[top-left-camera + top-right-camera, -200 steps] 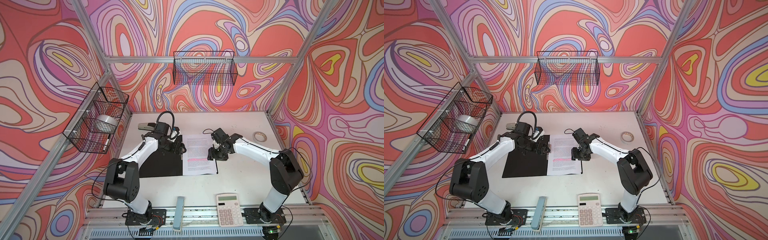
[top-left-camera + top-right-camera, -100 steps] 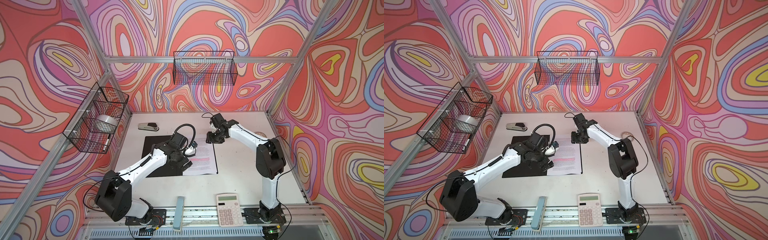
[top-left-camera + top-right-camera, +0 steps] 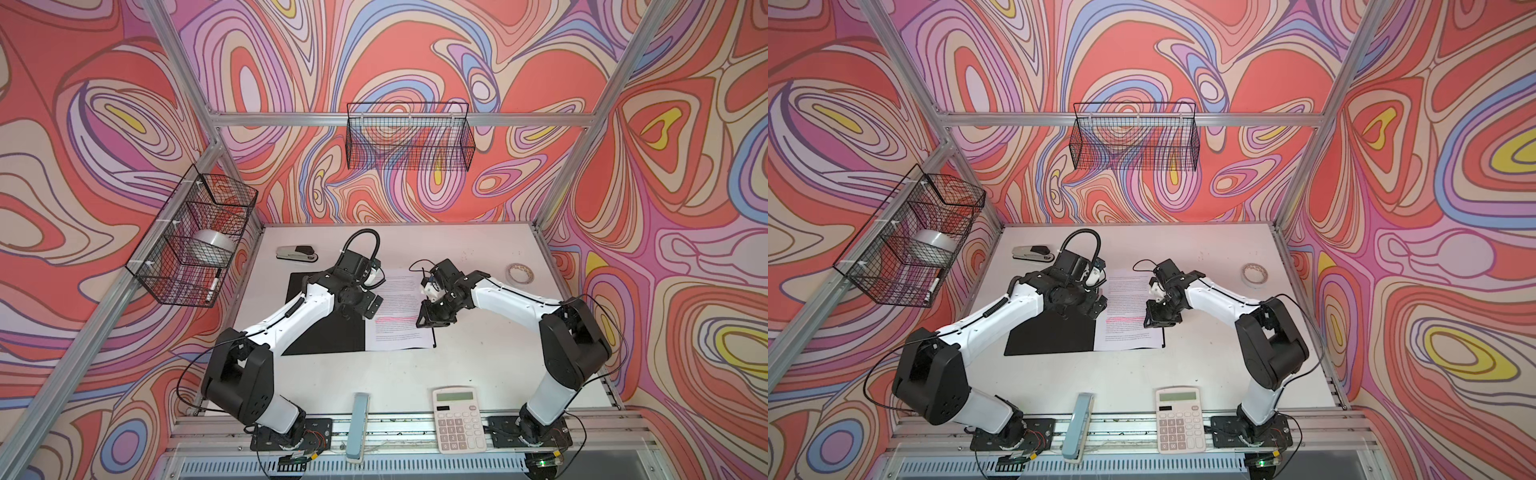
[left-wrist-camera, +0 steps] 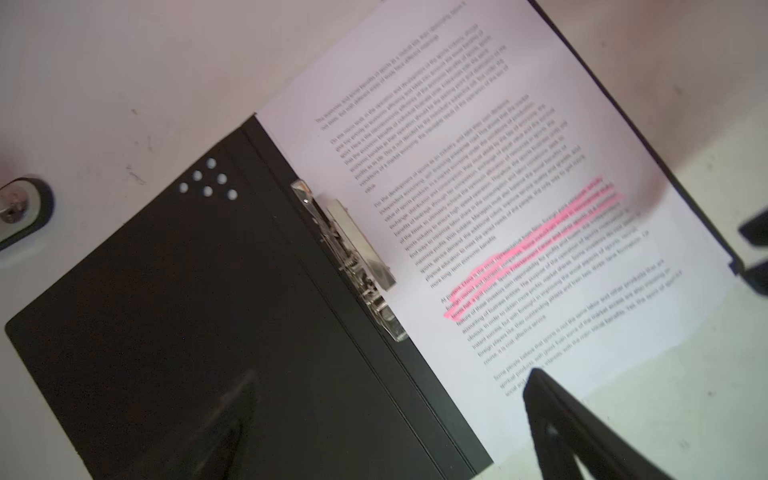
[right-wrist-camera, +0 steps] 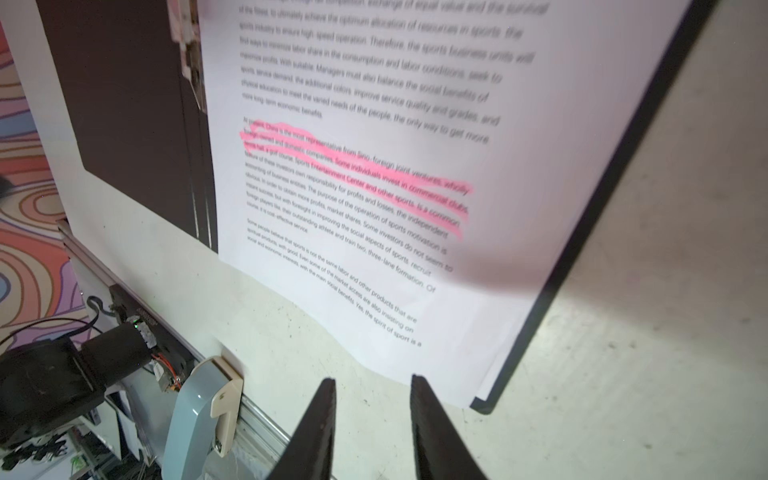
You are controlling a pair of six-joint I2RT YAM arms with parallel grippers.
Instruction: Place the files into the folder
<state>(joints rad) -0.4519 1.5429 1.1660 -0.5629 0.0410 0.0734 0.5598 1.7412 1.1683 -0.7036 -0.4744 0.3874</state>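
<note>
1. Looks like placing stage, near done: files (image 3: 397,309) flat on right half of open folder (image 3: 328,332), inner edge at clip (image 4: 353,257); cannot tell if clamped.
2. Left gripper (image 3: 371,306) over folder middle, fingers spread wide, empty.
3. Right gripper (image 5: 374,415) over files' outer edge, fingers part apart, pinching nothing.
4. Next, probably: calls for squaring files, securing under clip, then swinging folder's left half over without dragging files.

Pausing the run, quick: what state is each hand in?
Left hand: wide open, holding nothing.
Right hand: open, narrow gap, holding nothing.
</note>
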